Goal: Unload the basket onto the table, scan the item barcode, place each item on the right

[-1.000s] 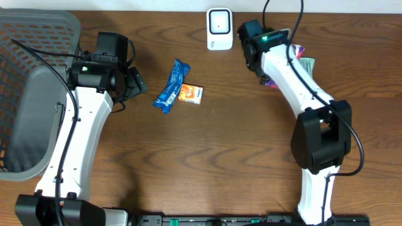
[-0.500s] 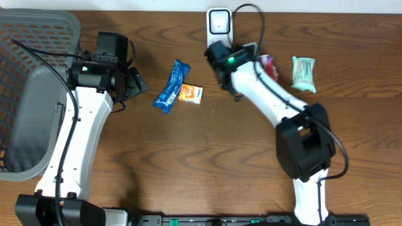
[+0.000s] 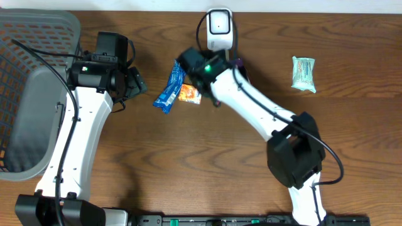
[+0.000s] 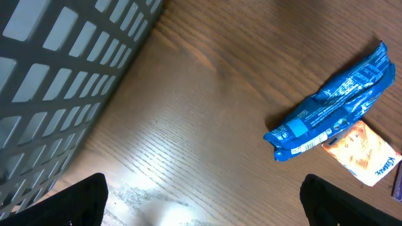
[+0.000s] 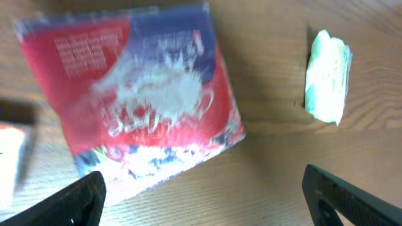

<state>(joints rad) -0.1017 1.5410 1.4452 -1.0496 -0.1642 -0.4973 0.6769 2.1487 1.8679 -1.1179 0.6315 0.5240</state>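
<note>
One brown table [image 3: 188, 169] carries everything, with a grey basket [image 3: 38, 28] at its left edge. The left gripper [image 4: 201, 210] hangs near the basket with its fingers spread wide and holds nothing. The right gripper [image 5: 207, 204] is also spread wide, with one fingertip in each lower corner of the wrist view.

The red and blue packet [image 5: 144, 94], the item for scanning, lies free on the wood in front of these fingers. In the overhead view it is nearly hidden under the right arm, just beside the white scanner [image 3: 219, 28]. I judge that this item is let go beside the scanner and that a new pick comes now.

A long blue packet [image 3: 171, 86] and a small orange packet [image 3: 190, 94] lie touching each other, near the right wrist. A green-white packet [image 3: 303, 73] lies well apart. The next move calls for lowering the spread fingers across one packet's narrow side, then turning its barcode toward the scanner.
</note>
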